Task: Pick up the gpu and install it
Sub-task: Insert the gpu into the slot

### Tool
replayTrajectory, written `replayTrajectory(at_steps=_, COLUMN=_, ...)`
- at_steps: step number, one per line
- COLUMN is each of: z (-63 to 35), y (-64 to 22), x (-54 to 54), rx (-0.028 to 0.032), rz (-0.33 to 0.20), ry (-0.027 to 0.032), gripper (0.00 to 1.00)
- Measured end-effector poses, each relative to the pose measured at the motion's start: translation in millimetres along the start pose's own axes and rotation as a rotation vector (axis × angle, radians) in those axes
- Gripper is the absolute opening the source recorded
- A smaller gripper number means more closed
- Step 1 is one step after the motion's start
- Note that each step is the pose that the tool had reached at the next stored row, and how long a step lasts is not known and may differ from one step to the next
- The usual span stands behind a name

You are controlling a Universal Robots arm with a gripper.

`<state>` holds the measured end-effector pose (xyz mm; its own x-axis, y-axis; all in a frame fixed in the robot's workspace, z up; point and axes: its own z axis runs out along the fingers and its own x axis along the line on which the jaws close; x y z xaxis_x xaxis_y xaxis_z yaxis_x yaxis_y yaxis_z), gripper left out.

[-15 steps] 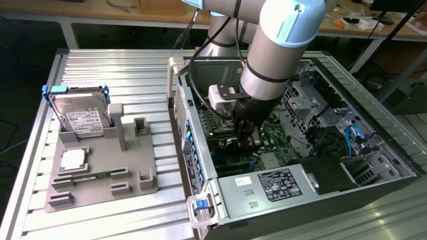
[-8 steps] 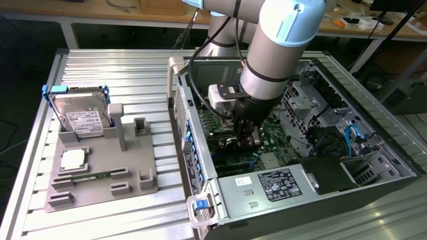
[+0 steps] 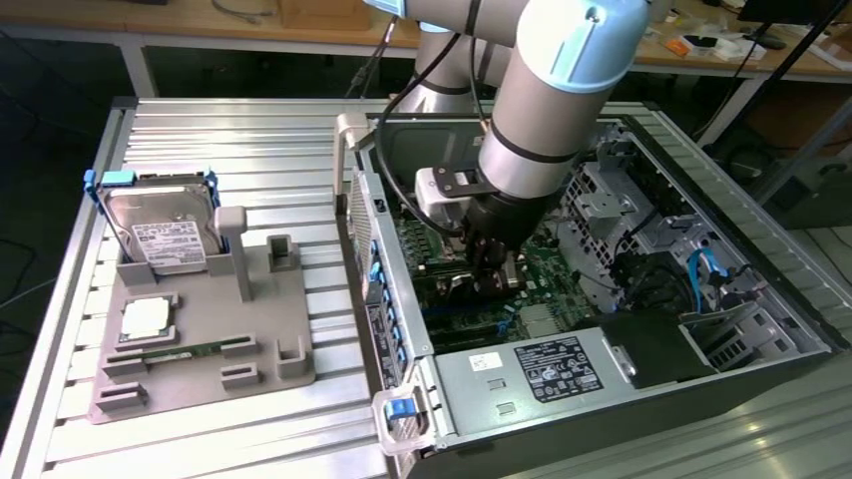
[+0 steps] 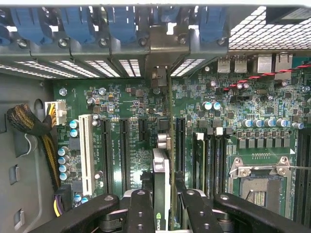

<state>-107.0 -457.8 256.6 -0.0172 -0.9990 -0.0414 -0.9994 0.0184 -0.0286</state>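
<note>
The gpu [image 4: 161,194] is seen edge-on as a narrow dark strip with a green logo, standing over the green motherboard [image 4: 218,111] among its black expansion slots [image 4: 124,150]. My gripper [image 4: 160,211] is shut on it, with a black finger [image 4: 141,208] pressed on each side. A grey metal bracket [image 4: 163,43] lies in line with the card at the case's rear slot openings. In the exterior view my gripper [image 3: 486,271] reaches down inside the open computer case [image 3: 745,249], with the gpu [image 3: 450,286] at the board. I cannot tell whether the card is seated in a slot.
A white slot [image 4: 86,150], an open CPU socket [image 4: 260,187] and braided cables [image 4: 29,121] surround the card. Outside the case, a grey fixture [image 3: 200,339] on the ribbed table holds a silver hard drive [image 3: 160,235], a chip [image 3: 144,317] and a memory stick [image 3: 187,351].
</note>
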Motion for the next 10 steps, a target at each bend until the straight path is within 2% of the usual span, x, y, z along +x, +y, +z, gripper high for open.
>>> replayTrajectory(at_steps=7, z=-1.6, y=0.0, x=-0.5, rx=0.0016, rz=0.0, ry=-0.0019, gripper=0.27)
replayTrajectory(at_steps=10, z=-3.3, y=0.1, x=-0.4, rx=0.0012, rz=0.0, ry=-0.0004, gripper=0.27)
